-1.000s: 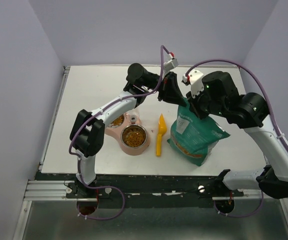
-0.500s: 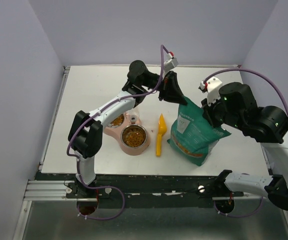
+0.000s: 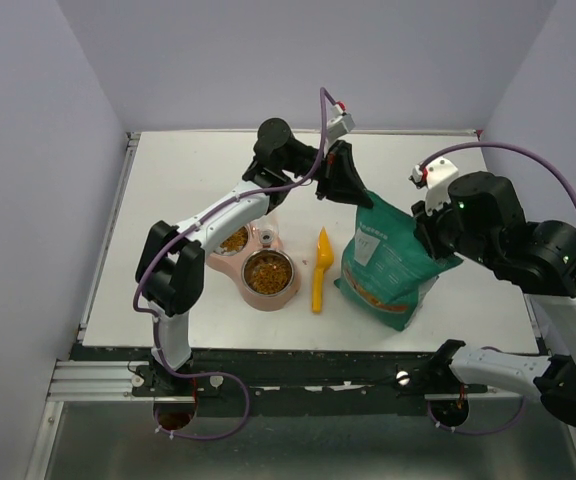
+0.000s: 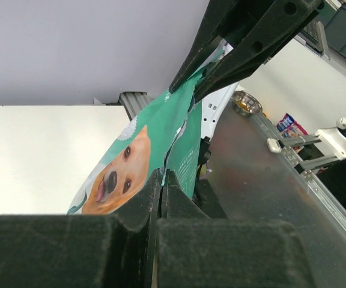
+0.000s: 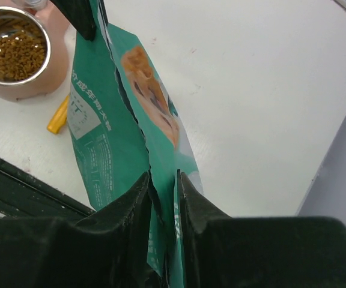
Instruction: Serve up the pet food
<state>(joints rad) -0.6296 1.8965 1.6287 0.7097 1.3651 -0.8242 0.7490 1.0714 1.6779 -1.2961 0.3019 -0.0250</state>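
Filling the steel bowl [image 3: 290,276] of the pink feeder [image 3: 268,303], the pet food [image 3: 267,272] lies as a round, level heap, with no long axis or heading to tell. At the bowl's 3 o'clock a yellow scoop [image 3: 320,270] lies along the 12–6 line. Beyond it, again at 3 o'clock, stands the green bag [image 3: 393,265]. The right gripper [image 5: 163,180] pinches the bag's top edge at its 2 o'clock corner, jaws nearly together. The left gripper [image 4: 161,180], jaws pressed together, pinches the 11 o'clock corner.

Plain pale lilac walls [image 3: 28,150] enclose a flat white rectangular surface [image 3: 168,200], edged at its near side by a grey metal rail [image 3: 88,380]
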